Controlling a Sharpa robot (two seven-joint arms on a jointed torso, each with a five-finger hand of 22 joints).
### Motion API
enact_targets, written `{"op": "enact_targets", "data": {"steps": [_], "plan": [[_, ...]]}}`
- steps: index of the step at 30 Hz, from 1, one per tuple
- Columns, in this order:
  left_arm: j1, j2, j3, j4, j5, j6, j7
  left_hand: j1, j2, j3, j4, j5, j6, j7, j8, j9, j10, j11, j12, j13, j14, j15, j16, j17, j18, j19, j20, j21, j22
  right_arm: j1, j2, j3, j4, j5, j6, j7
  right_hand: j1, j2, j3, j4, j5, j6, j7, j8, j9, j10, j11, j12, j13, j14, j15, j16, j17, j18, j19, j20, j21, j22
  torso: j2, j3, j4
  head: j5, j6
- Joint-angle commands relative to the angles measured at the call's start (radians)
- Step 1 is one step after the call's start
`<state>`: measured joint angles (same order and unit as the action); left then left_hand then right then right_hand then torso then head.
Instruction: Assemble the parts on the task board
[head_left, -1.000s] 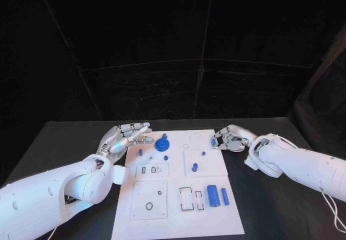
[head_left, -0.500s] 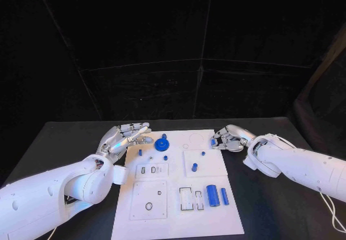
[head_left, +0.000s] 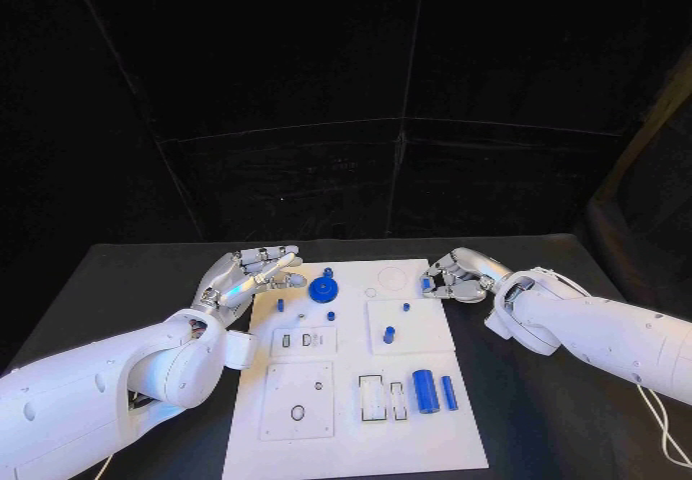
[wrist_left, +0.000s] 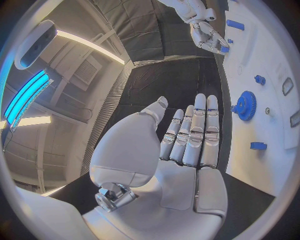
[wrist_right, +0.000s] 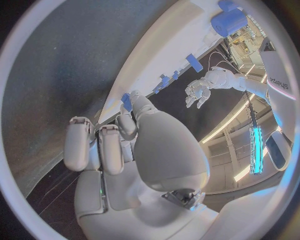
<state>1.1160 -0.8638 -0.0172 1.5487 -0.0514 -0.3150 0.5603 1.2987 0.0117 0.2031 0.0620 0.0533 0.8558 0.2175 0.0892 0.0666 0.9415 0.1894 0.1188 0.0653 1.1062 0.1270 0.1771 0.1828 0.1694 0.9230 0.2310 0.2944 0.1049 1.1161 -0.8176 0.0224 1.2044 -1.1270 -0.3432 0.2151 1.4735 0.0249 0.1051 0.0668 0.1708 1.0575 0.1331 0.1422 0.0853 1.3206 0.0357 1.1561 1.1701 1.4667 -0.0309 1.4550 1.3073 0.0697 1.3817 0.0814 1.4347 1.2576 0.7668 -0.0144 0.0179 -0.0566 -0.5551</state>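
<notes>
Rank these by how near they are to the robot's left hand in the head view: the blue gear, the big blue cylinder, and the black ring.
From the left hand:
1. Blue gear, at the board's far end, just beside the hand.
2. Black ring, near end, on the left side.
3. Big blue cylinder, near end, on the right side.

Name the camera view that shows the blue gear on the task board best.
The left wrist view: the blue gear is large there, its toothed rim plain. The head view shows it smaller, near the board's far end. The right wrist view shows blue pieces, but no gear I can tell.
</notes>
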Motion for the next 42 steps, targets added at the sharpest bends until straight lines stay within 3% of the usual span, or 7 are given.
{"op": "enact_targets", "data": {"steps": [1, 6, 14, 19, 32, 36, 42], "plan": [[0.001, -0.002, 0.001, 0.002, -0.003, 0.011, 0.004, 0.001, 0.007, -0.001, -0.007, 0.000, 0.002, 0.023, -0.003, 0.000, -0.002, -0.002, -0.004, 0.000, -0.002, 0.003, -0.006, 0.002, 0.014, 0.002, 0.007, -0.003, -0.001, 0.002, -0.007, 0.001, 0.020, -0.014, -0.054, -0.008, 0.008, 0.019, 0.007, 0.000, -0.005, 0.034, -0.024, 0.012, 0.012, 0.002, -0.009, 0.005, 0.002, 0.061, -0.010, 0.005, 0.047, -0.004, 0.001, -0.007, 0.007, 0.002, -0.001, -0.0008, -0.0013, -0.001, 0.000], [0.001, -0.004, 0.001, 0.003, -0.003, 0.010, 0.003, 0.001, 0.007, -0.001, -0.007, 0.000, 0.002, 0.023, -0.003, 0.000, -0.002, -0.002, -0.004, 0.000, -0.002, 0.003, -0.006, 0.002, 0.014, 0.002, 0.007, -0.003, -0.001, 0.003, -0.027, 0.001, 0.080, -0.026, -0.075, -0.033, 0.004, 0.020, 0.009, 0.000, -0.003, 0.032, -0.023, 0.011, 0.011, 0.003, -0.009, 0.006, 0.003, 0.061, -0.011, 0.006, 0.049, -0.004, 0.001, -0.008, 0.007, 0.002, -0.004, -0.0032, 0.0003, -0.001, 0.003], [0.001, -0.001, 0.001, -0.007, 0.003, 0.016, 0.002, 0.004, 0.012, 0.003, -0.012, 0.000, 0.005, 0.019, -0.002, 0.001, 0.001, -0.004, -0.003, 0.000, -0.001, 0.002, -0.008, 0.004, 0.014, 0.003, 0.007, -0.003, -0.002, 0.009, -0.040, 0.002, 0.221, -0.062, -0.107, -0.104, -0.005, 0.021, 0.017, 0.001, 0.003, 0.025, -0.022, 0.008, 0.009, 0.005, -0.008, 0.006, 0.005, 0.062, -0.011, 0.007, 0.052, -0.005, 0.003, -0.010, 0.009, 0.006, -0.024, -0.0075, -0.0003, 0.006, -0.005], [0.001, 0.002, 0.001, -0.024, 0.009, 0.025, 0.000, 0.005, 0.016, 0.006, -0.016, 0.000, 0.012, 0.018, 0.000, 0.002, 0.008, -0.006, -0.001, 0.001, 0.000, 0.001, -0.009, 0.005, 0.014, 0.004, 0.006, -0.003, -0.003, 0.011, -0.009, 0.003, 0.279, -0.109, -0.112, -0.147, -0.019, 0.027, 0.027, 0.005, 0.011, 0.019, -0.020, 0.004, 0.006, 0.005, -0.007, 0.005, 0.004, 0.062, -0.010, 0.007, 0.052, -0.005, 0.005, -0.010, 0.010, 0.009, -0.044, -0.0142, 0.0052, 0.008, -0.017], [0.003, 0.006, 0.001, -0.052, 0.011, 0.037, -0.002, 0.003, 0.020, 0.011, -0.022, 0.000, 0.023, 0.016, 0.004, 0.002, 0.022, -0.009, 0.004, 0.001, 0.007, -0.002, -0.011, 0.010, 0.015, 0.008, 0.004, -0.002, -0.005, 0.011, 0.153, 0.002, 0.262, -0.243, -0.058, -0.278, -0.026, 0.024, 0.030, 0.006, 0.010, 0.014, -0.018, 0.001, 0.004, 0.003, -0.006, 0.000, 0.000, 0.061, -0.009, 0.005, 0.048, -0.005, 0.004, -0.010, 0.009, 0.006, -0.069, -0.0276, 0.0200, 0.032, -0.047], [0.003, 0.007, 0.001, -0.050, 0.011, 0.040, -0.004, 0.008, 0.024, 0.019, -0.029, 0.001, 0.024, 0.016, 0.003, 0.002, 0.024, -0.010, 0.004, 0.001, 0.008, -0.003, -0.012, 0.012, 0.014, 0.010, 0.002, -0.002, -0.005, 0.009, 0.198, 0.001, 0.249, -0.305, -0.039, -0.314, -0.027, 0.023, 0.030, 0.006, 0.010, 0.015, -0.018, 0.001, 0.004, 0.002, -0.006, -0.001, -0.001, 0.061, -0.009, 0.004, 0.046, -0.005, 0.004, -0.010, 0.009, 0.006, -0.070, -0.0291, 0.0214, 0.042, -0.056], [0.003, 0.011, 0.001, -0.047, 0.011, 0.039, -0.005, 0.008, 0.023, 0.019, -0.029, 0.000, 0.024, 0.016, 0.003, 0.001, 0.024, -0.010, 0.004, 0.001, 0.008, -0.003, -0.012, 0.012, 0.014, 0.010, 0.002, -0.002, -0.005, 0.003, 0.253, -0.003, 0.227, -0.384, 0.003, -0.388, -0.039, 0.016, 0.031, 0.008, 0.005, 0.013, -0.017, 0.000, 0.003, -0.005, -0.005, -0.012, -0.009, 0.060, -0.008, 0.001, 0.042, -0.004, 0.001, -0.009, 0.007, 0.002, -0.067, -0.0260, 0.0212, 0.053, -0.065]]}}
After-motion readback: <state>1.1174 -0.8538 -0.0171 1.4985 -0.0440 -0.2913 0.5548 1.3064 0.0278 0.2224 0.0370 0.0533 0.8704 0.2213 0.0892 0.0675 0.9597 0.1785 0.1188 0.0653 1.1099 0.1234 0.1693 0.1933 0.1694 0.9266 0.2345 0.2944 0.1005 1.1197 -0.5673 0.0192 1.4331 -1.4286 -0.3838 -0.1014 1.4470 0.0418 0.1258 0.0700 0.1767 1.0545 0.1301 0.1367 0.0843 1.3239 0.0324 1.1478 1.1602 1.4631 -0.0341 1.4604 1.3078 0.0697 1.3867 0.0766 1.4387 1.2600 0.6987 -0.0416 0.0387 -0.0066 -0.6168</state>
